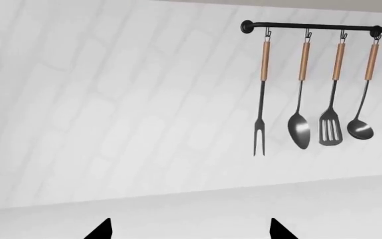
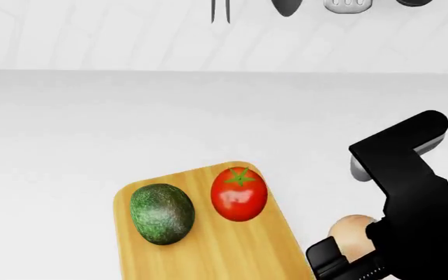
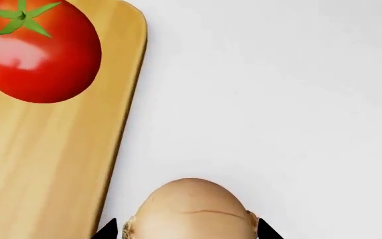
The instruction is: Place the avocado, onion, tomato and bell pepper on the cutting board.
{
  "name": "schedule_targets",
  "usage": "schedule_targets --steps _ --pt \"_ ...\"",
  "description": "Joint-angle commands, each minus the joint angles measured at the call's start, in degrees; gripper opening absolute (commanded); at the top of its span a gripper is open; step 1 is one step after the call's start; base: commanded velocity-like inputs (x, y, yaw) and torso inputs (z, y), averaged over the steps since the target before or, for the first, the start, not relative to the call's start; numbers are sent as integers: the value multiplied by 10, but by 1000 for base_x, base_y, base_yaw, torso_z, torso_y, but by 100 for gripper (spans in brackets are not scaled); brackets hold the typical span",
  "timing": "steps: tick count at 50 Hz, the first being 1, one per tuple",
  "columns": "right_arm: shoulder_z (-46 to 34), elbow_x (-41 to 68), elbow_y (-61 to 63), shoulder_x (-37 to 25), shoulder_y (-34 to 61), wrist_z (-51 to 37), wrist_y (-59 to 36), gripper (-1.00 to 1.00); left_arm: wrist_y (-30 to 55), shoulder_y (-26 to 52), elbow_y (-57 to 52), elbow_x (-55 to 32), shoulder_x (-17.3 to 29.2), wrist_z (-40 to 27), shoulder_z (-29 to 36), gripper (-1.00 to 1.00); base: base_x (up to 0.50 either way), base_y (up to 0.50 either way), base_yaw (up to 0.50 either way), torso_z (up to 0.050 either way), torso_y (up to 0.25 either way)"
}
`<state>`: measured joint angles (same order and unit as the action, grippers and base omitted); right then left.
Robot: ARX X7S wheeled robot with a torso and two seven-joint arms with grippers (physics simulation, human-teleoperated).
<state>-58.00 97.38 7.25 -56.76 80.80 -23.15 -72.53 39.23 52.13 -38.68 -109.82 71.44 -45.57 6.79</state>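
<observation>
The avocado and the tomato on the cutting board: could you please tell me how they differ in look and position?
The avocado is dark green, egg-shaped and dull with mottled skin; the tomato is bright red, round and glossy, with a green calyx on top. In the head view the avocado lies on the left of the cutting board, while the tomato sits to its right, near the board's far right corner. Both rest on the board, apart from each other, and neither is held by a gripper.
</observation>
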Motion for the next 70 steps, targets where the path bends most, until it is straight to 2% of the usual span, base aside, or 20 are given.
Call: schedule_targets --steps 1,12,13,21,38,56,70 --pt "-8 -8 2 -1 -24 3 16 100 -1 -5 -2 0 1 1 -4 100 0 0 0 0 0" --pt "-12 -13 2 -3 -37 7 26 100 -2 -11 -5 1 2 1 -9 100 0 0 0 0 0" --pt "-12 -13 3 -4 -36 6 26 -100 -3 -12 -5 1 2 1 -10 100 0 0 0 0 0" --pt "-8 -8 7 -7 -21 1 18 -100 -6 -19 -7 0 5 2 -16 100 0 0 0 0 0" --pt "10 55 29 -6 76 -41 -40 -100 1 -4 -3 -2 -2 1 -12 100 0 0 0 0 0" --pt "4 95 87 7 70 -58 -31 -100 -1 -14 -6 -3 2 1 -22 100 0 0 0 0 0" --pt "-6 82 91 49 69 -58 -22 -100 -6 -32 -10 -4 7 3 -36 100 0 0 0 0 0"
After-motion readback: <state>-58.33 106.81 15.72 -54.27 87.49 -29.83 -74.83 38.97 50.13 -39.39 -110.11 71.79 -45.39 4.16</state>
